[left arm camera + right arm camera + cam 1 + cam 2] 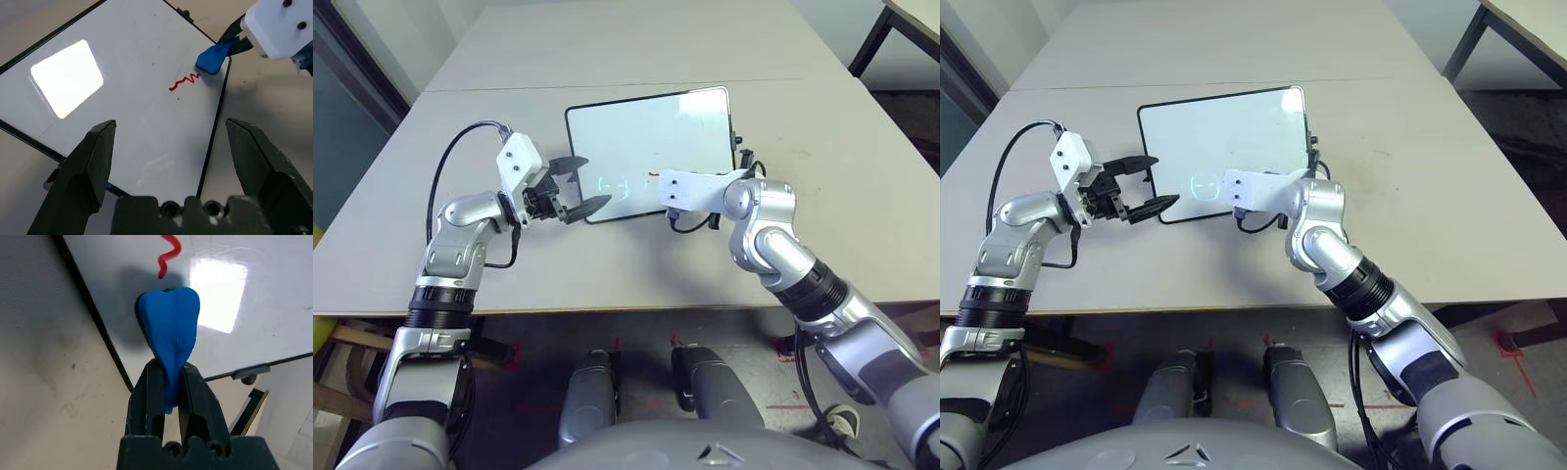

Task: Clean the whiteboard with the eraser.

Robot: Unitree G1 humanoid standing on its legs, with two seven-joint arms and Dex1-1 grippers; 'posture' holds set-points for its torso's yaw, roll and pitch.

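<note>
At the near edge of the whiteboard [646,147], my right gripper [168,382] is clenched on the narrow end of the eraser [170,328], so the broad blue end sticks out past the fingertips and can meet the board face first. That end rests on or just above the white surface, just beside the black frame and close to a red squiggle [185,82], which I judge to be the mark I am lined up to wipe. My left gripper [168,161] hangs released, its two black fingers spread wide over the board's left corner, grasping nothing; I take it as standing by to steady the board on the desk [862,196]. Counted: one whiteboard, one eraser, one red mark, two grippers.
</note>
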